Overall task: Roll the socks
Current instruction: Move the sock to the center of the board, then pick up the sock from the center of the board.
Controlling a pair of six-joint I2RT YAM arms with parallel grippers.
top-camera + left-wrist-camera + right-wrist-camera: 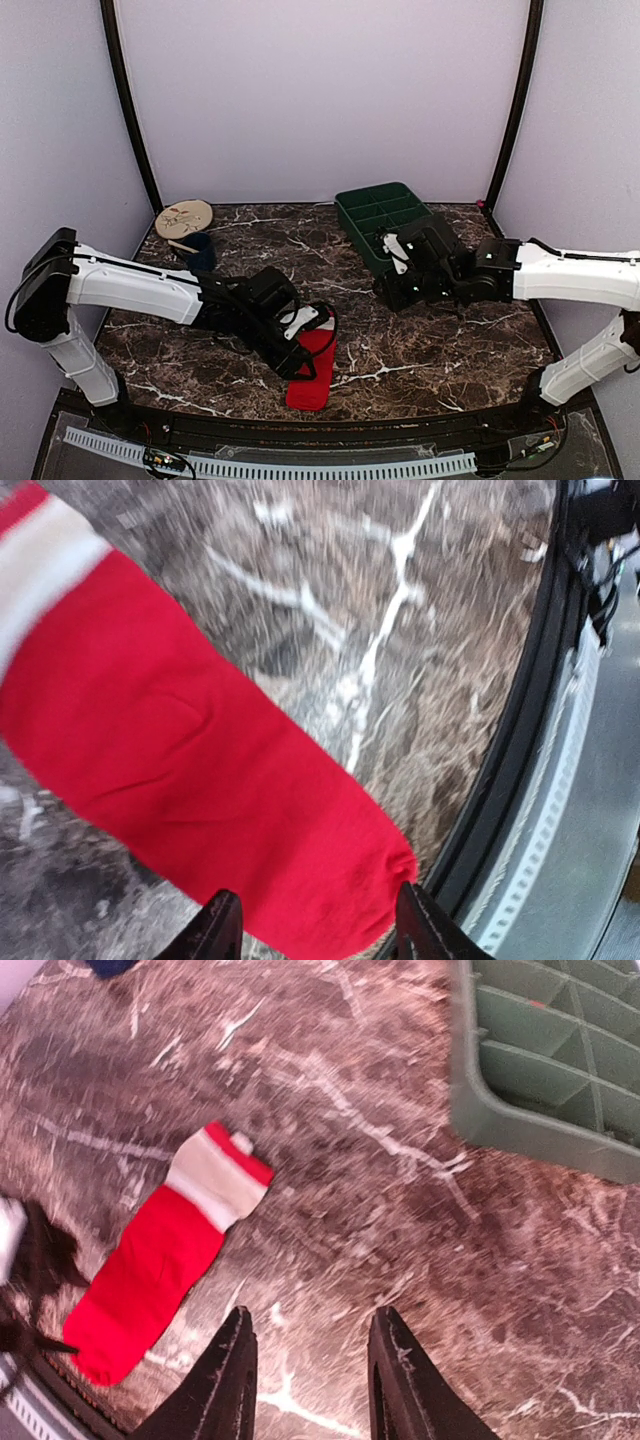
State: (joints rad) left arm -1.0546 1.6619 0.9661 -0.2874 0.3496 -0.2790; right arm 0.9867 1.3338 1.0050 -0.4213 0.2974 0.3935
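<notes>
The sock (200, 780) lies flat on the worktop (380, 600), its toe between the left end effector's (316, 920) spread fingers. Pinch the toe squarely, then roll tightly toward the far cuff. The right end effector (310, 1380) hangs spread, empty.

Under the left pincer (318, 915) and the right pincer (312, 1345) spreads a dark brown marble-patterned table top (430, 350), veined in white. Pale lilac walls (320, 90) close it in on three sides, with dark poles (128, 110) rising at the back corners. Just beyond the right pincer stands a green compartmented tray (355, 232). Well behind the left pincer are a round tan disc (183, 217) and a dark blue cup (200, 250). Nearer than the left pincer run a black table rim (420, 418) and a white ribbed strip (300, 467). The light is soft and even.
</notes>
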